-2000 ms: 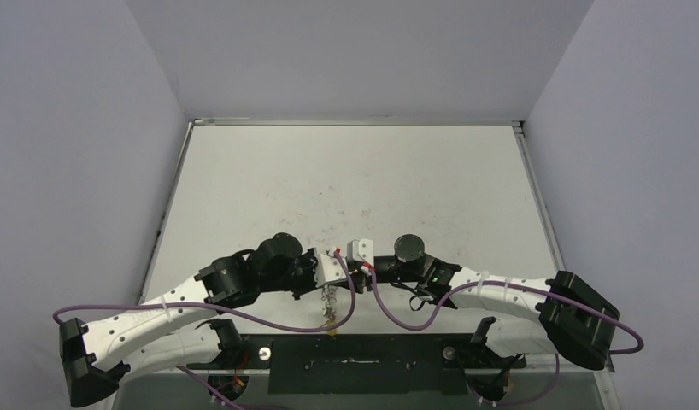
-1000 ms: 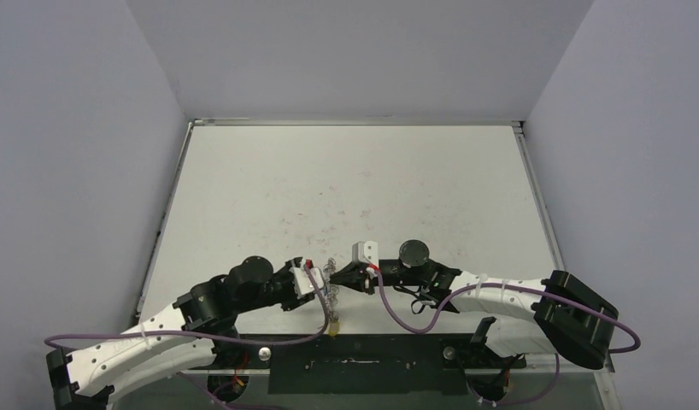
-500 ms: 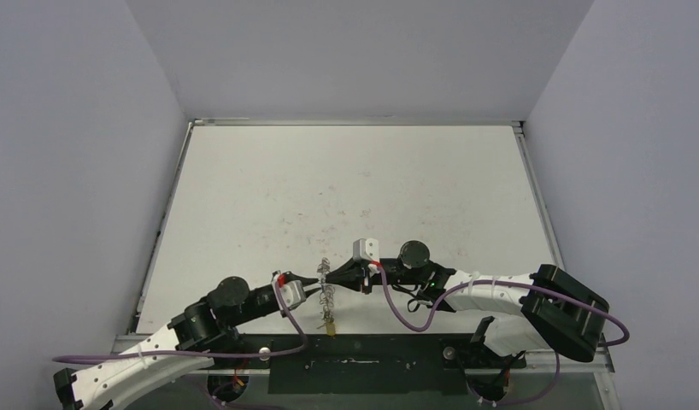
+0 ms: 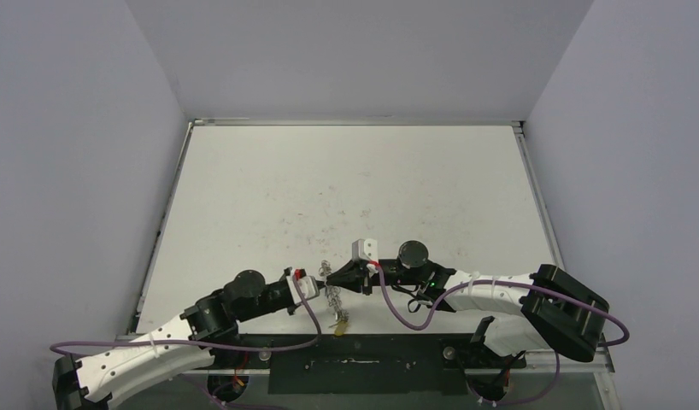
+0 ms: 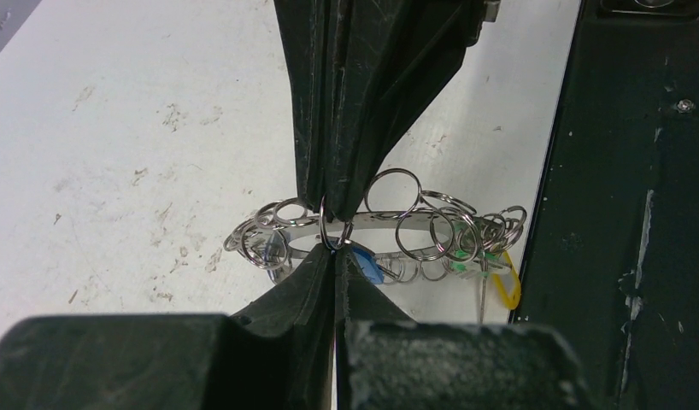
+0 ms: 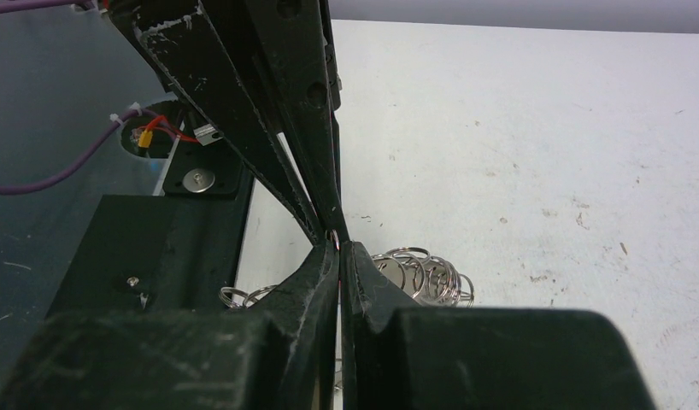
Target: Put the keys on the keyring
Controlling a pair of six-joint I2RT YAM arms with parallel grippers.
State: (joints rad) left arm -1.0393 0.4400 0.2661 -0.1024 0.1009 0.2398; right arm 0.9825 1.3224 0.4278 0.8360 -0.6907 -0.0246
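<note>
The keyring (image 5: pixel 376 225), a wide silver band edged with many small wire loops, hangs just above the white table (image 4: pixel 346 188) near its front edge; it also shows in the top view (image 4: pixel 332 298). Keys hang on it by a blue tag (image 5: pixel 368 265), a green tag (image 5: pixel 466 261) and a yellow tag (image 5: pixel 508 289). My left gripper (image 5: pixel 333 248) is shut on one small loop of the keyring. My right gripper (image 6: pixel 337 243) is shut on the same loop from the opposite side, tip to tip. In the right wrist view, loops (image 6: pixel 425 273) show behind my fingers.
The black base plate (image 4: pixel 363 354) lies just in front of the keyring; its edge (image 5: pixel 624 213) runs close beside the yellow tag. Purple cables (image 4: pixel 406 316) loop from both wrists. Grey walls close in the table on three sides.
My left arm has swung lower and to the left, then its wrist moved back right. My right gripper has closed. The keyring has shifted slightly right.
</note>
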